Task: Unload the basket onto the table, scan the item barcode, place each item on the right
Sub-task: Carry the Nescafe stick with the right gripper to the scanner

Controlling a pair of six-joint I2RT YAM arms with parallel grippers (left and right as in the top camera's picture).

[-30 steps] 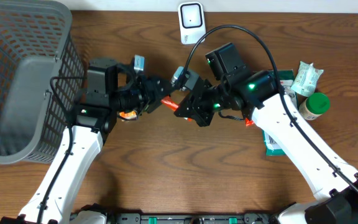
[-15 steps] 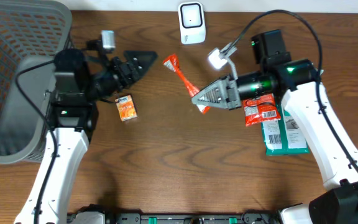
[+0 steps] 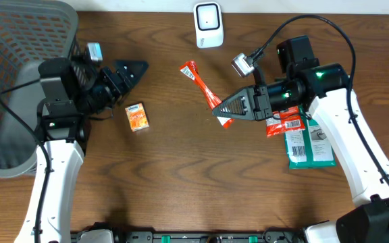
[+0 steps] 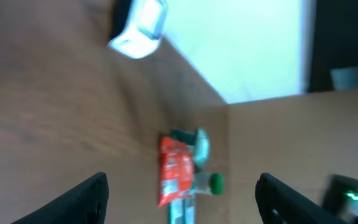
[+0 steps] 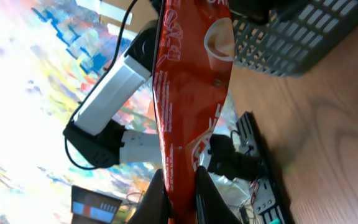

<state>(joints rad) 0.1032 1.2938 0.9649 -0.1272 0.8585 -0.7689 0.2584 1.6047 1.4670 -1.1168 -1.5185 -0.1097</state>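
Observation:
A long red stick packet [image 3: 200,86] hangs tilted over the table's middle, below the white scanner [image 3: 208,25] at the back edge. My right gripper [image 3: 220,111] is shut on the packet's lower end. In the right wrist view the packet [image 5: 188,93] rises straight out from between the closed fingers [image 5: 156,193]. My left gripper [image 3: 135,72] stands open with nothing in it, off to the left and apart from the packet. In its own view the fingertips [image 4: 92,196] are wide apart, and the scanner [image 4: 138,28] shows far off, blurred.
A grey basket [image 3: 19,81] fills the left end. A small orange packet [image 3: 138,116] lies on the table near the left gripper. A red pouch [image 3: 286,120] and a green pack [image 3: 309,145] lie under the right arm.
A second ago both grippers met at the middle over the packet. The left gripper has opened and drawn back left toward the basket; the right gripper keeps the packet, moved slightly right.

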